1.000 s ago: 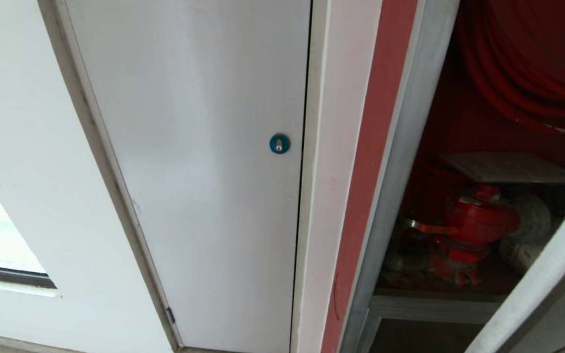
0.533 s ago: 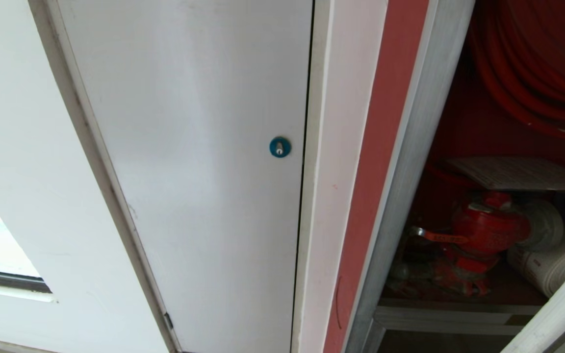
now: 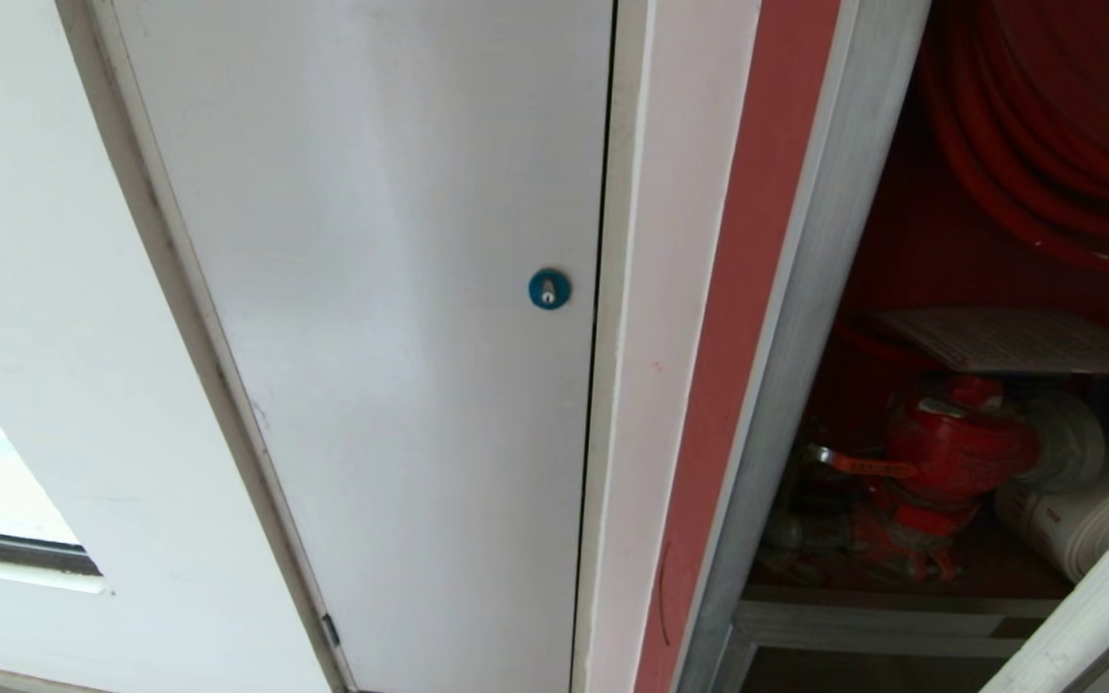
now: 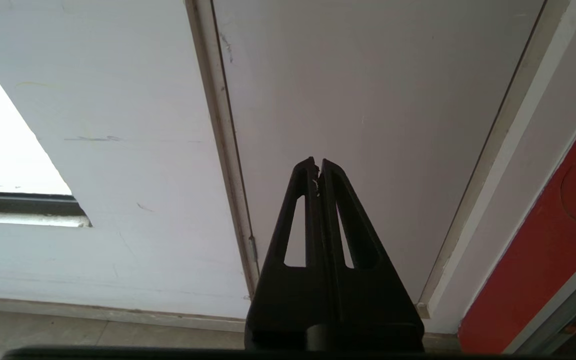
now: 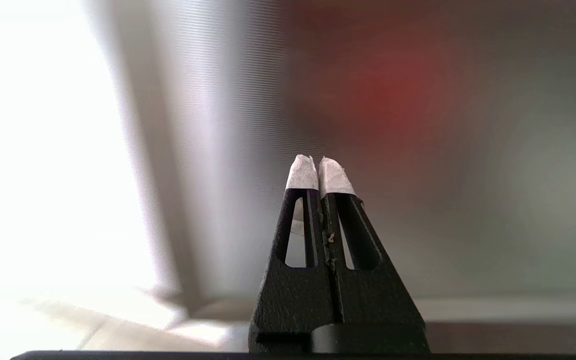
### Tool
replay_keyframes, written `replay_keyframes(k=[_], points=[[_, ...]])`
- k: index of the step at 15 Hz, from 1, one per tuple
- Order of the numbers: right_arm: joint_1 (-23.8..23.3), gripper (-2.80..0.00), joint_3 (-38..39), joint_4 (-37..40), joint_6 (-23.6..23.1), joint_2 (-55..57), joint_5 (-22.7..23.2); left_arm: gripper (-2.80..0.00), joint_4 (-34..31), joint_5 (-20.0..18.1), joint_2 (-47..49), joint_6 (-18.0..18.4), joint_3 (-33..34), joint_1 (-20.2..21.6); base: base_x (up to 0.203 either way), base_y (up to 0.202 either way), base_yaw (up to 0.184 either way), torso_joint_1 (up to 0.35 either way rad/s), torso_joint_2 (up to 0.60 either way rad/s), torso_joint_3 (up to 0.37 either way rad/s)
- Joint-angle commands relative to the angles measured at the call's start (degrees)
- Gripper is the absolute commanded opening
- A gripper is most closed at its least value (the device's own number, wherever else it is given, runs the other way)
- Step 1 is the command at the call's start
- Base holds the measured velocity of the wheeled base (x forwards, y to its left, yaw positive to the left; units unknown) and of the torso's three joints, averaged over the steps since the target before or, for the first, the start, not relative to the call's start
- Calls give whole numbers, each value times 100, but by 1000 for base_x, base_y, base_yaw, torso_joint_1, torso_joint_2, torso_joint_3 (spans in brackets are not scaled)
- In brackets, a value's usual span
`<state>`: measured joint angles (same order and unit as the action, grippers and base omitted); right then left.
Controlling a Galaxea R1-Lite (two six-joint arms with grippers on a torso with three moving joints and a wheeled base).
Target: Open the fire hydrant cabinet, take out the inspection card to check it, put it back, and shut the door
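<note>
From the head, the cabinet [image 3: 805,318] stands open at right with the card [image 3: 1017,339] lying flat above the red valve [image 3: 959,448], beside a white door [image 3: 372,318]; the left gripper [image 4: 317,162] faces that white door, fingers together; the right gripper [image 5: 316,160] shows fingers together, holding nothing.

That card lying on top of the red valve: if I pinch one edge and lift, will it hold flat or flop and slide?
The card looks like a thin flat sheet, so it will probably droop when lifted by one edge. It lies loose atop the valve, overhanging it, so a push would likely slide or tip it off. It is probably very light.
</note>
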<state>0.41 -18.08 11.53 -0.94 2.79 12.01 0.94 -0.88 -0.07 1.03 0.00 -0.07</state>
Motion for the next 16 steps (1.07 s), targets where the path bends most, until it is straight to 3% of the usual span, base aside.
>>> replay_keyframes(k=[1,5,7,10,16], points=[[5,-280,-416,273,11,433,936,-280,3,0,1,2,35,-1,0,0,0,0,0,0],[11,-280,-906,419,18,1522,2325,-280,3,0,7,2,35,-1,0,0,0,0,0,0],[11,-280,-965,317,-126,2063,2647,-280,3,0,3,2,35,-1,0,0,0,0,0,0],[11,-280,-983,-171,-455,2872,2819,-280,3,0,7,2,35,-1,0,0,0,0,0,0],[11,-280,-1036,-1560,-547,4180,2709,-280,3,0,7,2,35,-1,0,0,0,0,0,0]])
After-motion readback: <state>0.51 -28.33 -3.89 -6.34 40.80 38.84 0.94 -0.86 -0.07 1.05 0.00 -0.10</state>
